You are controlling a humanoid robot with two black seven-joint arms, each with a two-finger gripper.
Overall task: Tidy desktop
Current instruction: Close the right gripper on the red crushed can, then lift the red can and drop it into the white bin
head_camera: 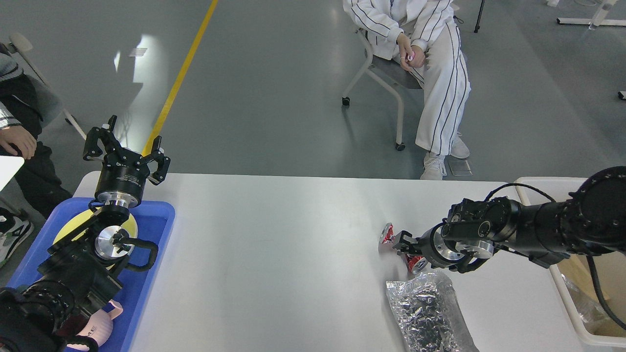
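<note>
Crumpled red can (398,247) lies pinched in my right hand (403,243) on the matte desktop (274,254); left hand (126,152) spread.

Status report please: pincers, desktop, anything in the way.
Left pincer open, raised. Right pincer at crushed red can, grip unclear. Desktop not tidy: foil bag beside can.
</note>
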